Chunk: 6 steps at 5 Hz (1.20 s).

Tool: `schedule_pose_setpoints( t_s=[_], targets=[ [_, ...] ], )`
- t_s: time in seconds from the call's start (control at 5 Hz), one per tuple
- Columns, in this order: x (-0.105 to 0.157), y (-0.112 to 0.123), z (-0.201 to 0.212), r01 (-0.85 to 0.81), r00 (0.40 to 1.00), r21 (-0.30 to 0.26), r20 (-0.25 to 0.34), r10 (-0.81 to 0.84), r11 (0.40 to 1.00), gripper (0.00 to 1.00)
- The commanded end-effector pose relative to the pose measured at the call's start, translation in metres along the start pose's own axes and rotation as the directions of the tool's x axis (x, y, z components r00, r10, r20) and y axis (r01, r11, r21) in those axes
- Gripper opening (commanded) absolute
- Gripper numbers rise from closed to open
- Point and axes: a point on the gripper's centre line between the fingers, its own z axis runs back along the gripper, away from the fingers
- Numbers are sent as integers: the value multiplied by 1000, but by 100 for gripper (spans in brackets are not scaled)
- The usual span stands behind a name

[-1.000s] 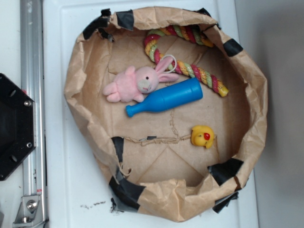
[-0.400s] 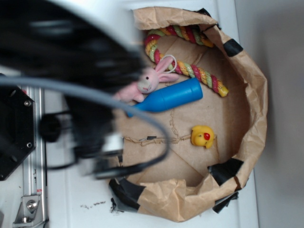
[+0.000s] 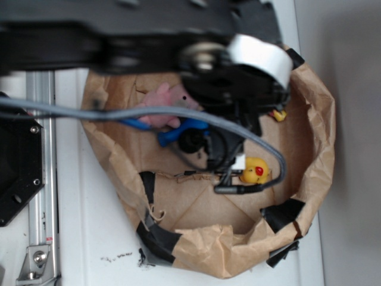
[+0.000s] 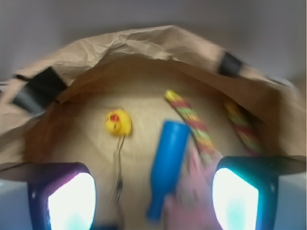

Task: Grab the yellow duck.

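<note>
Wrist view: yellow duck (image 4: 118, 122) sits left of centre on the brown paper floor, apart from everything else; blue bottle (image 4: 167, 163) lies to its right, neck towards the camera.
Exterior view: arm (image 3: 178, 42) stretches across the top of the paper bag (image 3: 315, 143); duck (image 3: 255, 171) peeks out just beside the dangling grey cable (image 3: 262, 179), near the bag's right-hand wall.
Gripper (image 4: 153, 199): open, two pale fingers (image 4: 72, 201) wide apart at the bottom corners of the wrist view, holding nothing, well short of the duck.
Step in hand: approach, not yet a grasp.
Aim: shift towards the duck until it sits midway between the fingers, since it now lies off to the left of the gap.
Descent: come straight down only once centred; keep the fingers spread until they straddle the rounded body.
Grip: close gently on the sides; soft, rounded toy likely to squirt out if pinched off-centre.
Watch for: pink bunny (image 4: 192, 201) and bottle close under the right finger, likely to be nudged by a sideways sweep.
Also near: striped rope (image 4: 192, 120) beyond the bottle, clear of the duck.
Bag wall: black tape patch (image 4: 38, 91) and crumpled rim close behind the duck; little room to overshoot.
Tabletop (image 3: 89, 238): white, bag resting on it.
</note>
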Motion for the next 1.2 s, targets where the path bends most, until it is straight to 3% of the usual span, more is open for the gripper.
schedule_pose_setpoints(
  t_s=[0.0, 0.2, 0.4, 0.6, 0.8, 1.0],
  targets=[
    [19, -18, -39, 196, 978, 81, 60, -201, 977, 100],
    [28, -28, -48, 208, 975, 84, 59, -214, 974, 100],
    [31, -32, -65, 232, 972, 141, 16, -236, 963, 100],
    [30, -31, -85, 230, 972, 150, 11, -235, 961, 100],
    [25, -40, -100, 233, 972, 125, 4, -236, 964, 100],
    [9, -66, -101, 272, 961, 76, 21, -274, 959, 100]
  ],
)
